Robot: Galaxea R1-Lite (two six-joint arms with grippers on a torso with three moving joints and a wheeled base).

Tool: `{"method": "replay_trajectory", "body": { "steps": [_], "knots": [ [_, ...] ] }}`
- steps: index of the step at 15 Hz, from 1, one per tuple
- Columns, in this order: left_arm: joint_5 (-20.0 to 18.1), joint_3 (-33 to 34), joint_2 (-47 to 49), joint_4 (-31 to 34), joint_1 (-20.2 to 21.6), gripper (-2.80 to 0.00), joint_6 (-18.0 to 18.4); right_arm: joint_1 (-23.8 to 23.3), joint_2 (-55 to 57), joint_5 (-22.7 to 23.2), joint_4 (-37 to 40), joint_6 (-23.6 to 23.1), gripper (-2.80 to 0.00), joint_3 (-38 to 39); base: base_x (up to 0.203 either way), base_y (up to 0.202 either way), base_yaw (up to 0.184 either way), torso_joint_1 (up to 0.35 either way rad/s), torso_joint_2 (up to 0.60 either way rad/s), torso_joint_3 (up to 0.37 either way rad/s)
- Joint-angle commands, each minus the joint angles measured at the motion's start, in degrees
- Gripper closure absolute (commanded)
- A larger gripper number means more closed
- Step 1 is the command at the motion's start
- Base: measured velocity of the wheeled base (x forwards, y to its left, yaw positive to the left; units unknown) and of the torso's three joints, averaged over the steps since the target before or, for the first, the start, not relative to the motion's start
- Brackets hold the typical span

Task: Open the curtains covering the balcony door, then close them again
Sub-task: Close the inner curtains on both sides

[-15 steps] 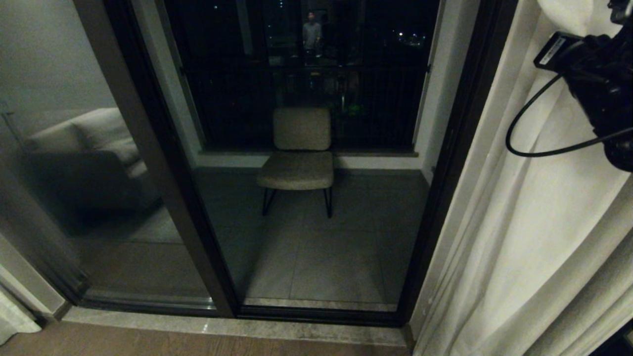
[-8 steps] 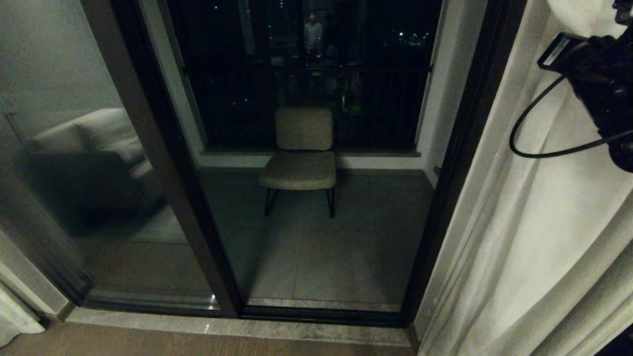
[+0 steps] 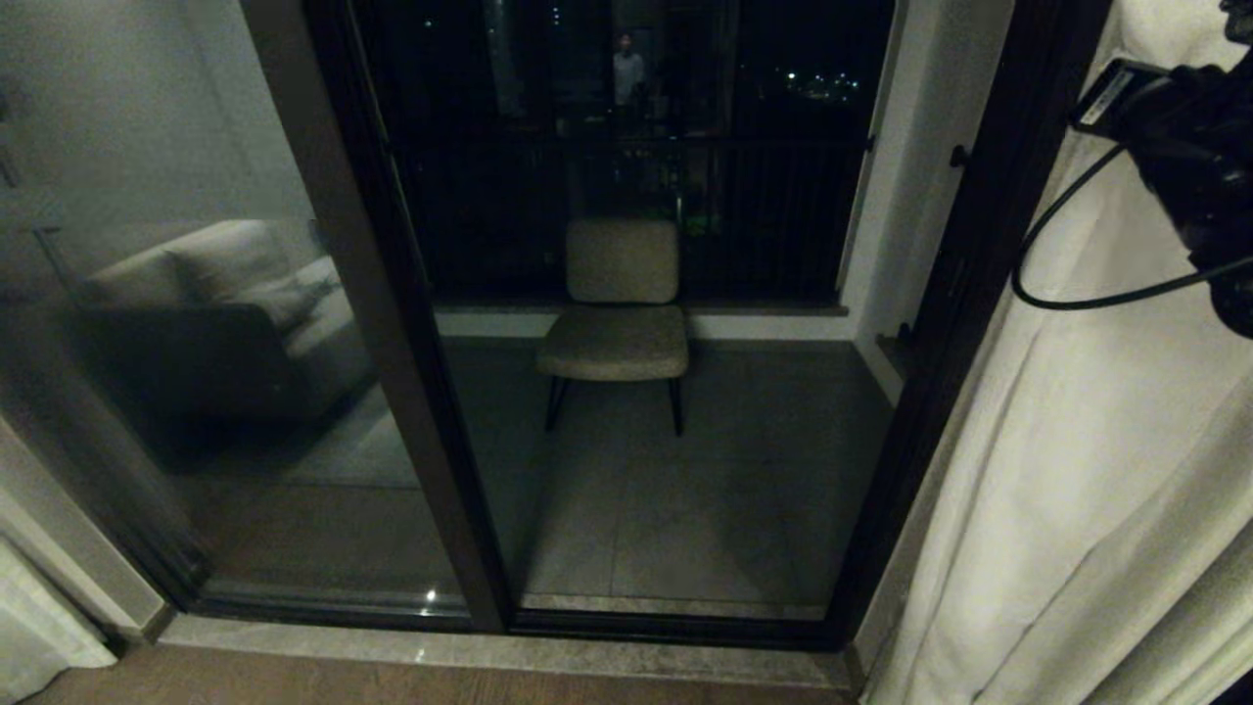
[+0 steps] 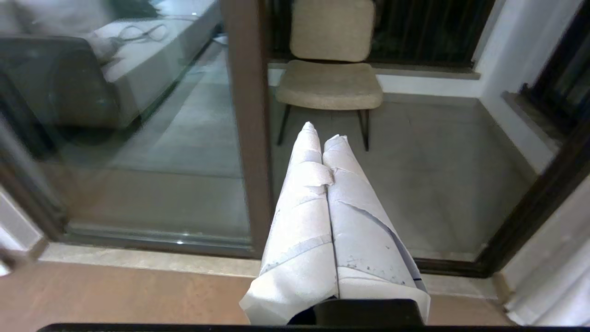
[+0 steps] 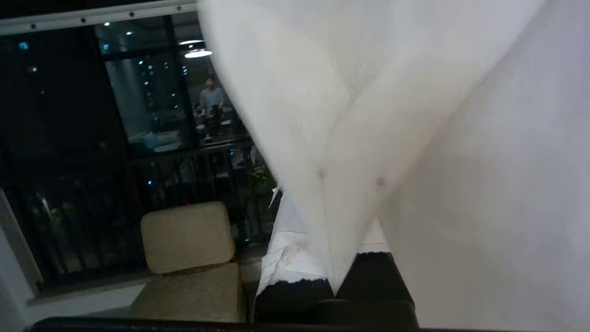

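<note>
Cream-white pleated fabric curtains (image 3: 1077, 470) hung at the right of the tall glass balcony door in its dark brown frame (image 3: 411, 323), long axis vertical, folds running floor-ward, door uncovered. Right hand (image 5: 329, 240) pinched a fold of the sheer layer (paper-wrapped fingers pressed together on it). Left hand (image 4: 325, 133) shut, empty, pointing toward the beige padded chair (image 3: 617, 313). No legible writing.

R arm is raised high at the right side, black wrist (image 3: 1189, 166) w/ a looped cable under it. Right pincer (image 5: 329, 276) has fingers pressed together, white-wrapped, pinching a fold of the curtains (image 5: 368, 115). Left pincer (image 4: 322, 133) is shut too, wrapped fingers touching, pointing forward & about level, holding nothing.
</note>
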Motion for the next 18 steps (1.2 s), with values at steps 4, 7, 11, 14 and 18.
{"method": "replay_trajectory", "body": {
  "steps": [4,7,11,14,18],
  "knots": [
    [0.05,0.0,-0.02,0.02,0.0,0.0,-0.05,0.13,-0.22,-0.05,-0.24,0.01,0.0,0.09,0.0,0.19,0.002,0.001,0.0,0.0],
    [0.05,0.0,-0.02,0.02,0.0,0.0,-0.05,0.13,-0.09,0.02,-0.24,0.01,0.0,-0.11,0.0,0.19,0.0,0.001,0.0,0.002],
    [0.05,0.0,-0.02,0.02,0.0,0.0,-0.14,0.21,1.12,0.11,-0.33,-0.08,0.0,-0.81,0.0,0.19,0.0,0.001,0.0,0.002],
    [0.05,0.0,-0.02,0.02,0.0,0.0,-0.14,0.36,2.12,0.28,-0.26,-0.39,0.0,-1.67,0.0,0.175,0.0,0.0,0.0,0.0],
    [0.05,0.0,-0.02,0.02,0.0,0.0,-0.05,1.26,4.11,0.23,0.39,-1.05,0.0,-5.83,0.0,0.192,-0.003,0.008,0.0,0.003]
  ]
}}
